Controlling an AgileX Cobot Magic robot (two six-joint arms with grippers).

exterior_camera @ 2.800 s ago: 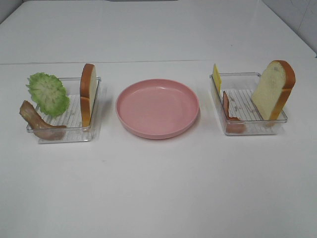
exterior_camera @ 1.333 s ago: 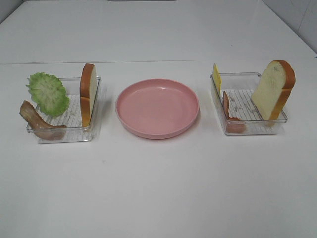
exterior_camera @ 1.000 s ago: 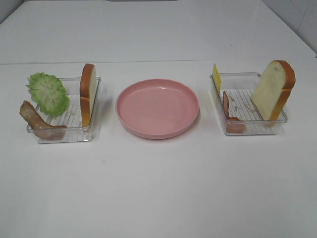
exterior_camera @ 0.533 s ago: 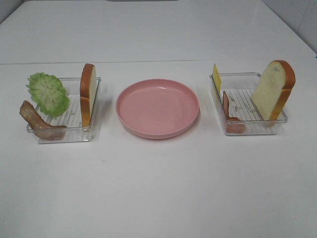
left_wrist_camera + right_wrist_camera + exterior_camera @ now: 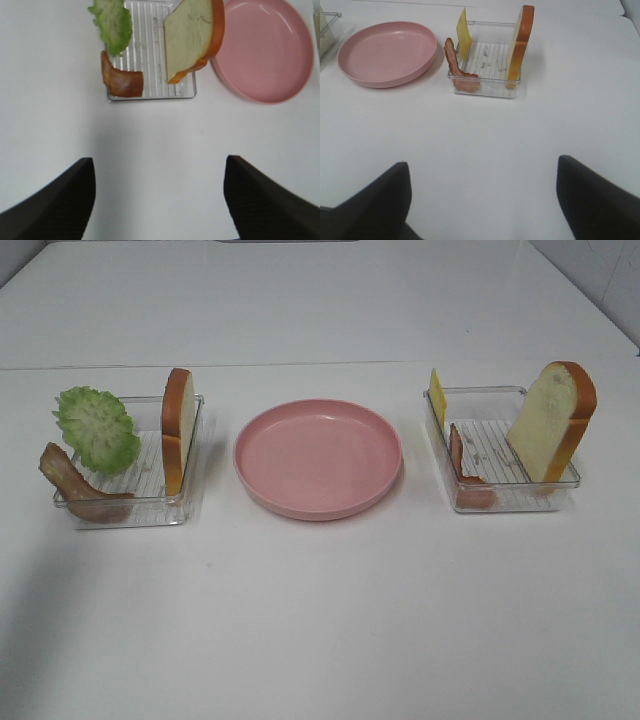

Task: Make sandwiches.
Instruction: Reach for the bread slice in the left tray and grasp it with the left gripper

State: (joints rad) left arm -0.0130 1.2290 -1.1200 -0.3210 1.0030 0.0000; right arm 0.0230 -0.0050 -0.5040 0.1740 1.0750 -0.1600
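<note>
Sandwiches: not yet assembled. All components are in their trays, and none has moved over the preceding seconds.

- The left bread slice [image 5: 177, 430] stands on edge against the plate-side wall of the left tray [image 5: 130, 518].
- The lettuce [image 5: 97, 428] leans over the opposite wall.
- The left bacon strip [image 5: 75, 488] drapes over the near outer corner of the same tray.
- The cheese [image 5: 437, 397] stands upright at the far plate-side corner of the right tray [image 5: 510, 502].
- The right bacon strip [image 5: 462, 472] leans along the plate-side wall.
- The right bread slice [image 5: 553, 420] leans against the outer wall.

The pink plate [image 5: 318, 455] sits between the two trays and holds nothing.

Change: the only difference is a faint shadow [image 5: 30, 640] now on the bench [image 5: 320, 620] at the near left corner of the high view. This probably indicates that the left arm is starting its approach. Neither arm appears in that view.

The left fingers [image 5: 55, 205] are spread wide and hold nothing. They hang over bare bench, well short of the left tray. The right fingers [image 5: 590, 200] are also fully spread and empty, well short of the right tray.

Task status: at the start. The likely first step is to move a bread slice to the plate.
</note>
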